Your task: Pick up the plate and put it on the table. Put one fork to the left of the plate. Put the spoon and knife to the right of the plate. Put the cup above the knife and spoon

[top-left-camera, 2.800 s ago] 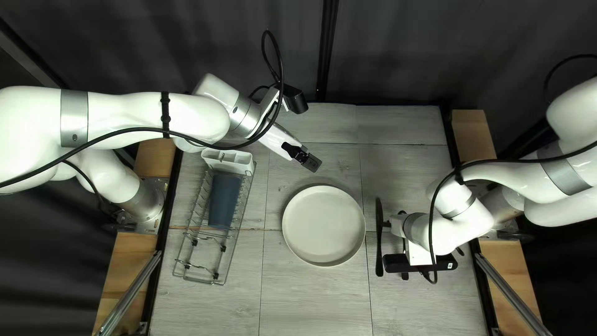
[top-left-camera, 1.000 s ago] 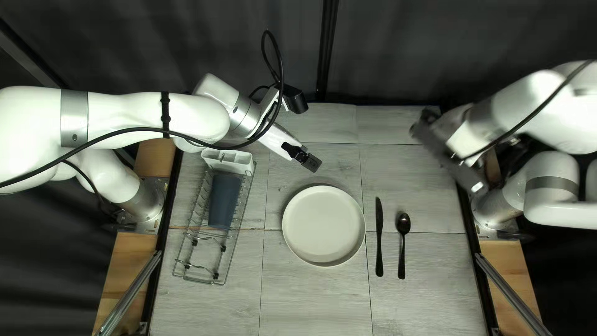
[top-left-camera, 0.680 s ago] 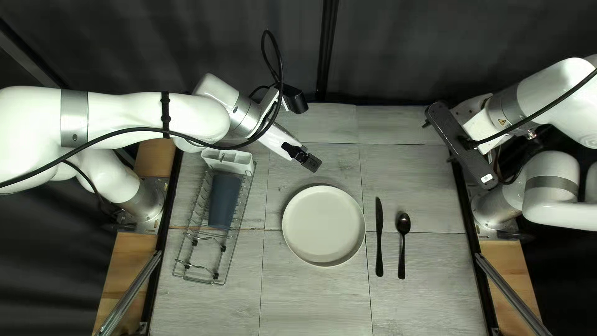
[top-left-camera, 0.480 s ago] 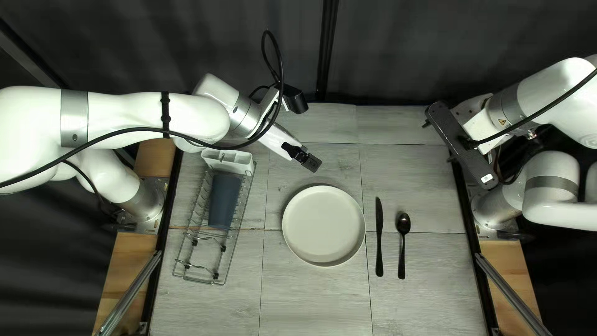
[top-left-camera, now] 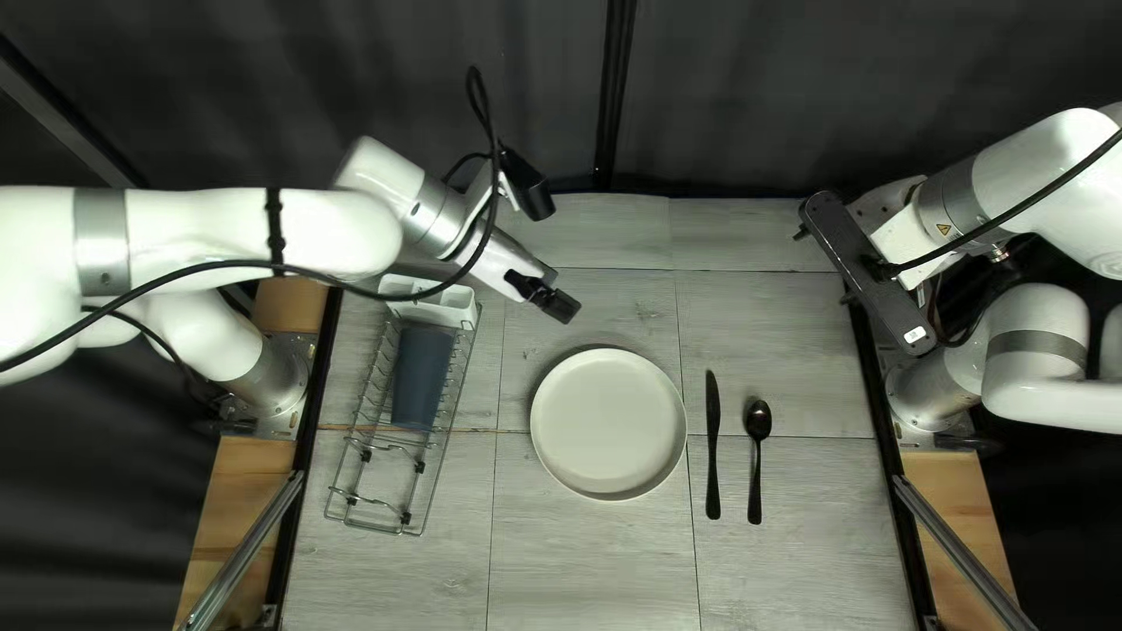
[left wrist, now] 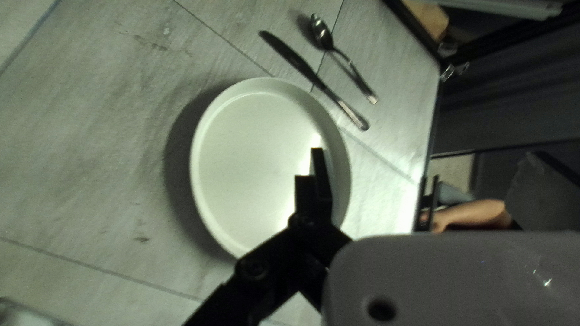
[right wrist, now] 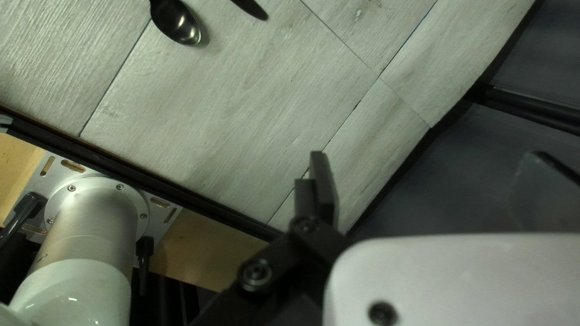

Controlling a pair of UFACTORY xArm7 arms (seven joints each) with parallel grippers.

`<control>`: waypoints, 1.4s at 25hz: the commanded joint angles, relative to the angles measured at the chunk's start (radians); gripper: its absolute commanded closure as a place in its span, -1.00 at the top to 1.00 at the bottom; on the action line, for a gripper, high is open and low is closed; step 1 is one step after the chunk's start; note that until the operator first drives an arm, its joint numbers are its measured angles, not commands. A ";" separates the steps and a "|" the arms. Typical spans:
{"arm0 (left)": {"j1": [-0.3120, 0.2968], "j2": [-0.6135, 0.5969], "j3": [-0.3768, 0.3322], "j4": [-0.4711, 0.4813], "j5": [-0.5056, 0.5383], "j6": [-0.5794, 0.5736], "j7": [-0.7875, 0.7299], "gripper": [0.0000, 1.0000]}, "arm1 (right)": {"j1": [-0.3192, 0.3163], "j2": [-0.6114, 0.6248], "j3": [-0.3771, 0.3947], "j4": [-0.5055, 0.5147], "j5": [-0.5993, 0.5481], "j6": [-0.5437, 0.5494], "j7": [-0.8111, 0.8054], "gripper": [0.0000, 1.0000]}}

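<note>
A white plate (top-left-camera: pixel 607 423) lies empty in the middle of the table. Just right of it lie a black knife (top-left-camera: pixel 712 443) and a black spoon (top-left-camera: pixel 756 456), parallel, handles toward the near edge. A dark blue cup (top-left-camera: pixel 421 372) lies on its side in the wire rack (top-left-camera: pixel 377 504). My left gripper (top-left-camera: pixel 552 298) hangs open and empty above the table between the rack's far end and the plate (left wrist: pixel 253 149). My right gripper (right wrist: pixel 430 181) is open and empty, raised over the table's far right edge, with the spoon's bowl (right wrist: pixel 176 20) well ahead of it.
A white cutlery holder (top-left-camera: pixel 429 302) stands at the rack's far end; its contents are hidden. My right arm's base (right wrist: pixel 86 253) stands beside the table's right edge. Bare tabletop lies left of the plate and beyond the knife (left wrist: pixel 312 79) and spoon (left wrist: pixel 340 50).
My right arm let the spoon down beside the knife and drew back up to the far right edge. In the last half second my left gripper shifted slightly left.
</note>
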 commanded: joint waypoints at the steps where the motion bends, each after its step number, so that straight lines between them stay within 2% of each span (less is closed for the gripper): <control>1: 0.030 -0.049 -0.035 0.013 0.156 0.054 -0.065 1.00 | 0.000 0.000 0.000 0.000 0.000 0.000 0.000 1.00; 6: 0.110 -0.152 -0.105 0.085 0.444 0.261 -0.277 1.00 | 0.000 0.000 0.000 0.000 0.000 0.000 0.000 1.00; 8: 0.116 -0.207 -0.127 0.106 0.521 0.349 -0.353 1.00 | 0.000 0.000 0.000 0.000 0.000 0.000 0.000 1.00; 10: 0.116 -0.243 -0.136 0.119 0.553 0.396 -0.403 1.00 | 0.000 0.000 0.000 0.000 0.000 0.000 0.000 1.00; 22: 0.114 -0.248 -0.129 0.101 0.542 0.393 -0.407 1.00 | 0.000 0.000 0.000 0.000 0.000 0.000 0.000 1.00; 28: 0.146 -0.312 -0.165 0.066 0.596 0.450 -0.523 1.00 | 0.000 0.000 0.000 0.000 0.000 0.000 0.000 1.00; 32: 0.170 -0.297 -0.172 0.067 0.619 0.471 -0.540 1.00 | 0.000 0.000 0.000 0.000 0.000 0.000 0.000 1.00; 35: 0.207 -0.305 -0.203 0.076 0.669 0.516 -0.598 1.00 | 0.000 0.000 0.000 0.000 0.000 0.000 0.000 1.00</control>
